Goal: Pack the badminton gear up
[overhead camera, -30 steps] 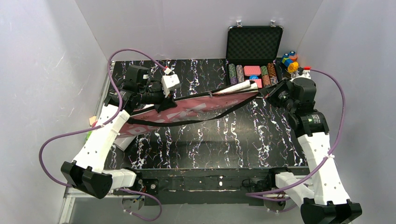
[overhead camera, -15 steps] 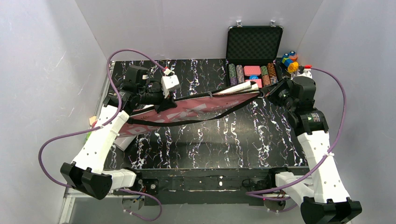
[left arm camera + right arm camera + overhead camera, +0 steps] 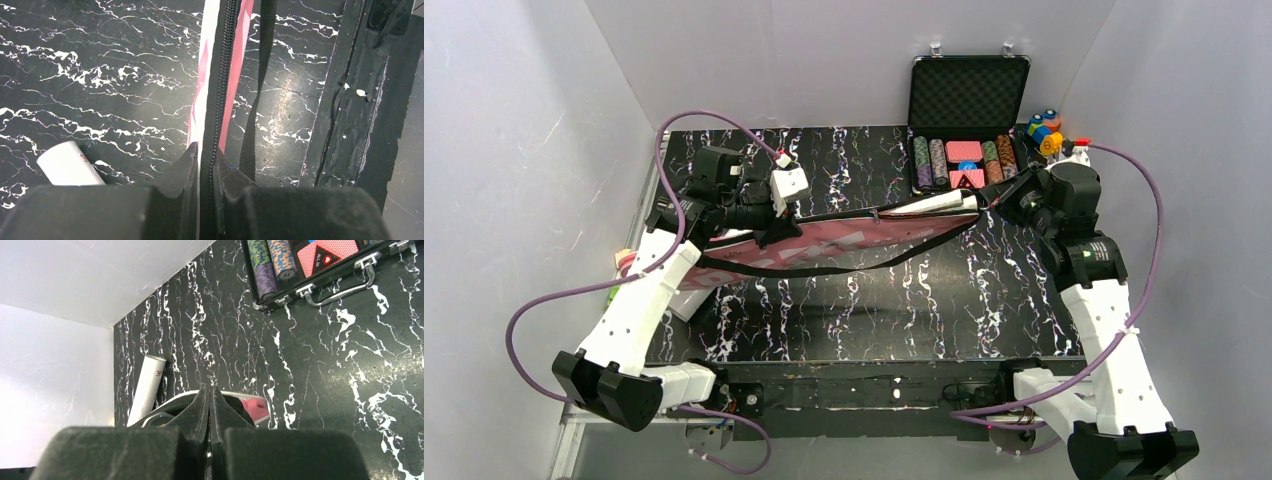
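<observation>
Fingers (image 3: 176, 172) of left gripper (image 3: 206, 165): nipped on black zip edge of pink bag (image 3: 844, 238), wide end. Fingers (image 3: 197, 405) of right gripper (image 3: 209, 399): pressed together, pinching narrow end. Bag clear of table (image 3: 904, 310), slung between both. Long axis left-right, narrow end toward poker case (image 3: 969, 90). Black strap (image 3: 864, 262) sagging beneath. White lettering on bag too foreshortened to read. "ALL IN" legible on red card (image 3: 322, 252) in case. White tube (image 3: 146, 385) flat on table, left side; red mark unreadable.
</observation>
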Motion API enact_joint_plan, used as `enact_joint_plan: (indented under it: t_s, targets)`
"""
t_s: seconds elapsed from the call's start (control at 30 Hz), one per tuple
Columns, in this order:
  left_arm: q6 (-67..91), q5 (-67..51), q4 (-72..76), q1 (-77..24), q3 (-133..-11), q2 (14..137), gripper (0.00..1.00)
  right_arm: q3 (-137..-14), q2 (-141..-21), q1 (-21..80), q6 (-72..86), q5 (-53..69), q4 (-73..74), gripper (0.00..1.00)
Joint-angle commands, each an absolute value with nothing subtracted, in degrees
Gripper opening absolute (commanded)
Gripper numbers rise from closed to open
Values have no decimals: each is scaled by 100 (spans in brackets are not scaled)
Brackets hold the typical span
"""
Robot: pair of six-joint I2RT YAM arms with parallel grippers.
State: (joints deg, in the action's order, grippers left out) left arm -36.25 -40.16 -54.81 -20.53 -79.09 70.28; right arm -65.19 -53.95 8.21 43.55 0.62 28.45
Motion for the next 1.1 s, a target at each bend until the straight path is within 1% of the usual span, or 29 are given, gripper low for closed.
enact_joint_plan:
  t_s: [0.0, 0.27, 0.77, 1.07]
  targets:
    - [-3627, -4315, -5137, -2074, -7922, 6757, 0, -6536, -5097, 782, 4460, 184, 2969, 1]
    - [-3569, -4355, -5098, -2075, -7936, 6762, 0, -6163, -4762, 782, 4497, 180, 3105, 1]
    - [-3570, -4366, -5098, -2076, -7960, 6784, 0, -5960, -5049, 838, 4772, 962, 2719, 1]
    - [-3534, -4429, -5098, -2082, -8014, 6826, 0, -5924, -5406, 1188, 4782, 1506, 2390, 1]
